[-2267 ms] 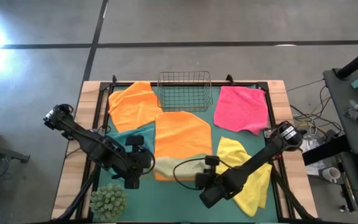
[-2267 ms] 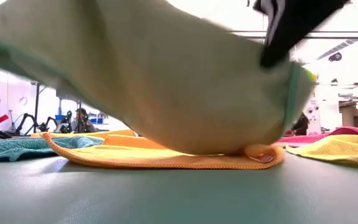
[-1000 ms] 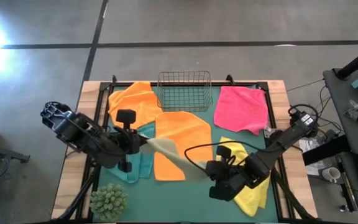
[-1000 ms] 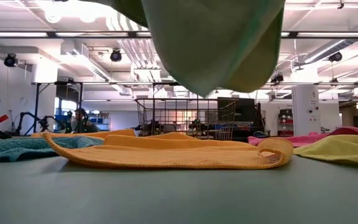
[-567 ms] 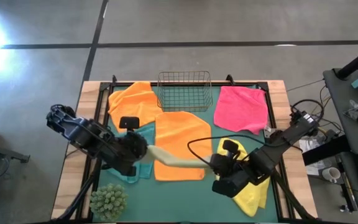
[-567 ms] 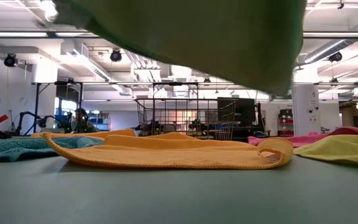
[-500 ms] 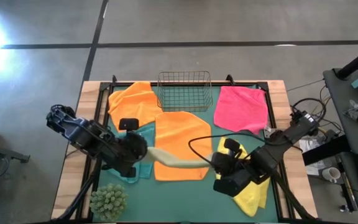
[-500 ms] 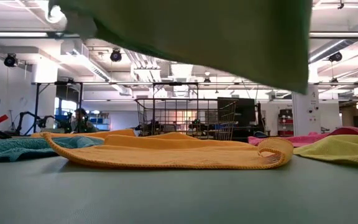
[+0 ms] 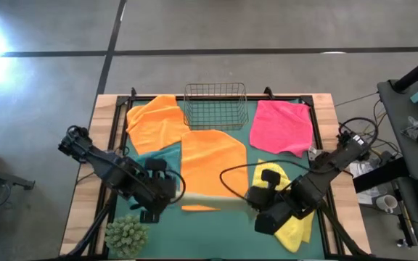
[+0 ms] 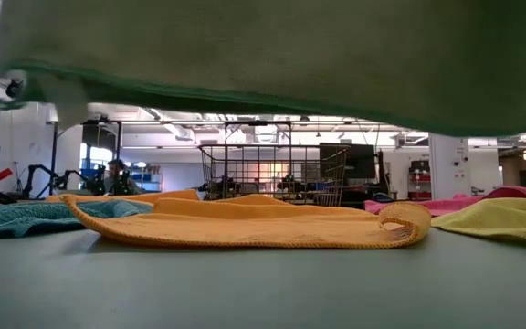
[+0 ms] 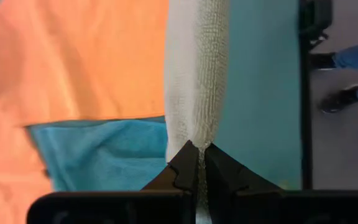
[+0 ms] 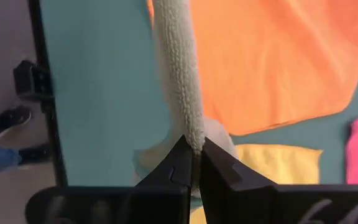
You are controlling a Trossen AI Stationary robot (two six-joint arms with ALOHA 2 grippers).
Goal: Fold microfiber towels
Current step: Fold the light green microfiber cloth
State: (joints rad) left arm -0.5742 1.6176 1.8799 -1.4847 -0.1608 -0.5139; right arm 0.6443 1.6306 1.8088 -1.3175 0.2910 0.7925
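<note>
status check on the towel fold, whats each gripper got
Left gripper and right gripper both shut on the pale olive towel, stretched between them above the mat. Orange towel lies partly beneath it.

Two dark, near-black jointed arms of boxy and rounded segments, left arm (image 9: 104, 168) and right arm (image 9: 318, 177). Black cable looping from the right arm. Matte black wedge-shaped fingers (image 11: 182, 171), stepped along their inner edges.
</note>
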